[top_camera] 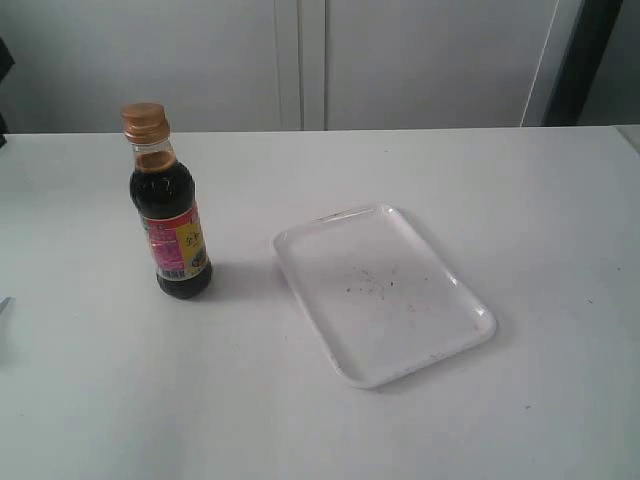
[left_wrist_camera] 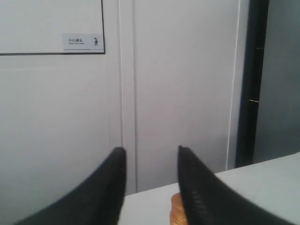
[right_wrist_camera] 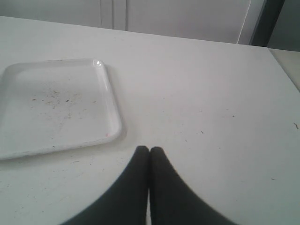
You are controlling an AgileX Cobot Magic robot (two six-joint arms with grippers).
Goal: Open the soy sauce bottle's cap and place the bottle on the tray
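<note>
The soy sauce bottle (top_camera: 175,220) stands upright on the white table at the left, dark liquid inside, red and yellow label facing front. Its orange-brown cap (top_camera: 145,121) is down on the neck. The white tray (top_camera: 382,292) lies flat to the bottle's right, with nothing on it but dark specks. Only the tips of my left gripper show in the exterior view, at the left edge. In the left wrist view my left gripper (left_wrist_camera: 151,151) is open, and a bit of the cap (left_wrist_camera: 176,212) peeks from behind one finger (left_wrist_camera: 197,197). My right gripper (right_wrist_camera: 149,150) is shut with nothing in it, over bare table near the tray (right_wrist_camera: 56,108).
The white table (top_camera: 520,200) runs back to a pale panelled wall (top_camera: 300,60). A dark upright strip (top_camera: 585,60) stands at the back right. The table's right edge (right_wrist_camera: 286,70) shows in the right wrist view.
</note>
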